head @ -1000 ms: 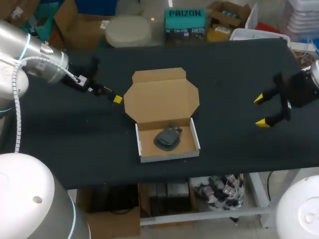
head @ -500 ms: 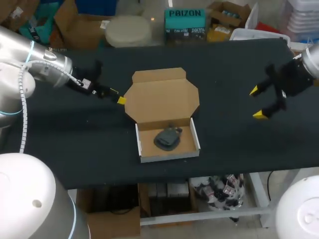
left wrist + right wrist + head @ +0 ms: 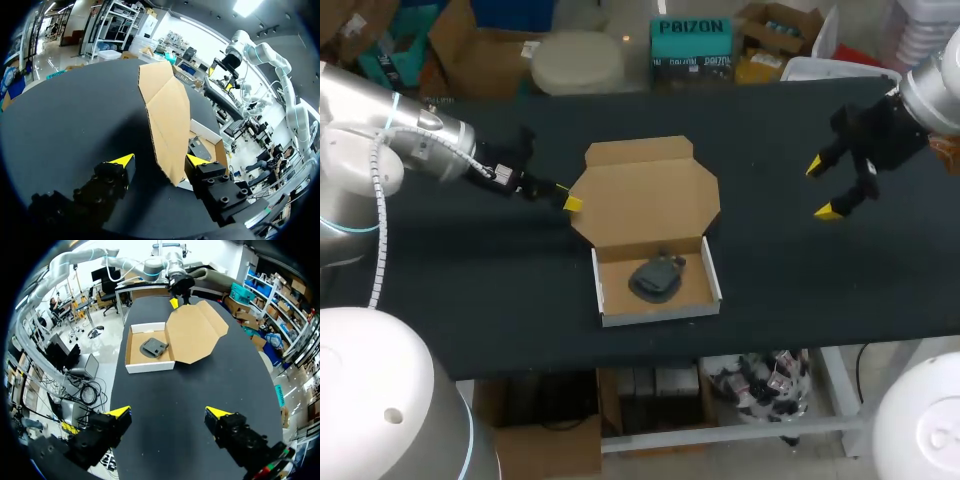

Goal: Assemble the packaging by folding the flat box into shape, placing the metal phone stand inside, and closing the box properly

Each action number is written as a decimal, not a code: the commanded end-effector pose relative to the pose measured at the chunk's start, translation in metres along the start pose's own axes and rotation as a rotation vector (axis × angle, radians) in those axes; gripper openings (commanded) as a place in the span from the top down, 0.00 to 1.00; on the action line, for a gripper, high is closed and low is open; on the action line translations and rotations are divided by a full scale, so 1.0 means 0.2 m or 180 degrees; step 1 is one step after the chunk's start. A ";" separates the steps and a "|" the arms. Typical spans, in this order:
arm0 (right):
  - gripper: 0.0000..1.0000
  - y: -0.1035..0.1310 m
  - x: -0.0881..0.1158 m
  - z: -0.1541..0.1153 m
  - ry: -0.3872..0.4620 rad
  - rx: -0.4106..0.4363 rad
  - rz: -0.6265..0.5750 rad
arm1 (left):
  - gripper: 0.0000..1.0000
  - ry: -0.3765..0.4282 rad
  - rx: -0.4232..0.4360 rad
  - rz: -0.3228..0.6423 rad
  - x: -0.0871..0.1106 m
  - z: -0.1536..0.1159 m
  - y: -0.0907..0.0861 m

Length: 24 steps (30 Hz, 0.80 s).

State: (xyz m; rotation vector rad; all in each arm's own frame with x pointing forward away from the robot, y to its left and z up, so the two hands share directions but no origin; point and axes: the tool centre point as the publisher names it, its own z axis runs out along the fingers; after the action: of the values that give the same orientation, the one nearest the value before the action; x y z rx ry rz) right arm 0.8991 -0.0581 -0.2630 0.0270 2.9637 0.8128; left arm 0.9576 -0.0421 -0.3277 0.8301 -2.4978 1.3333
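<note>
The brown cardboard box sits mid-table, its white-walled tray (image 3: 605,300) toward the front. Its lid (image 3: 645,190) is open, lying back toward the far side. A grey metal phone stand (image 3: 657,277) lies inside the tray. My left gripper (image 3: 568,200) is at the lid's left edge. In the left wrist view the lid (image 3: 165,110) rises slightly, its corner between the fingers of my left gripper (image 3: 160,161). The jaws stand apart, and a gap shows on one side. My right gripper (image 3: 822,188) hangs open above the table's right part, far from the box (image 3: 145,347).
The black tabletop (image 3: 470,290) spreads around the box on all sides. Its front edge runs just in front of the tray.
My left gripper has slid right to the lid's left edge and its fingers have narrowed. My right arm has moved toward the far side and slightly left, still open.
</note>
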 end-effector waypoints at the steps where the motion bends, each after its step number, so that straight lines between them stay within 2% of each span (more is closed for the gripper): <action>1: 0.00 0.04 -0.04 0.01 0.0076 0.0077 0.0000 | 0.42 0.0040 -0.0015 -0.0001 -0.01 0.04 -0.01; 11: 0.00 0.07 -0.07 0.03 0.0069 0.0142 -0.0013 | 0.54 0.0150 0.0056 0.0037 0.04 0.09 -0.02; 18: 0.00 0.07 -0.07 0.04 0.0080 0.0154 0.0005 | 0.56 0.0209 0.0106 0.0137 0.07 0.11 -0.03; 24: 0.00 0.09 -0.09 0.03 0.0079 0.0179 -0.0018 | 0.64 0.0223 0.0135 0.0176 0.10 0.14 -0.03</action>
State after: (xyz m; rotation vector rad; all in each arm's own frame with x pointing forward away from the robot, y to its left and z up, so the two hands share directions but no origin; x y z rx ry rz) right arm 0.9145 -0.0420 -0.2615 0.0131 2.9957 0.7424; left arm 0.9483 -0.0728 -0.3296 0.7119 -2.4618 1.4104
